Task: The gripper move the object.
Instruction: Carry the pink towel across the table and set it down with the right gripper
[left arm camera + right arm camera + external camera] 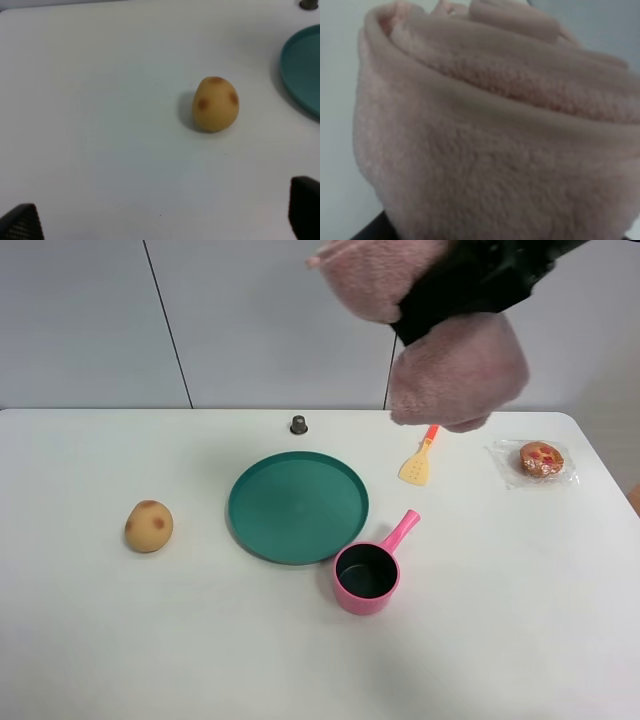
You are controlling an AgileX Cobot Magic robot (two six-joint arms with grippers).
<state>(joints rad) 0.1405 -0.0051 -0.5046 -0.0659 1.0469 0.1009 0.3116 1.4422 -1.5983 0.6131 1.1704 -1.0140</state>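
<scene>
At the table's [80, 640] left, near the potato [215, 104], the left gripper [162, 217] hangs with fingers spread and empty, while high over the right side the right gripper [455, 290] has its fingers clamped on the object [460, 365] at its middle, likely the firmest hold on something so soft and light.

No legible text, labels, brands or nos. on anything in view.

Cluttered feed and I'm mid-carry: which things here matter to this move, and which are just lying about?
In the job:
right gripper, shut on the towel
towel, held up in the air

Lying about:
plate
pot
potato
spatula
wrapped snack
small dark cap
</scene>
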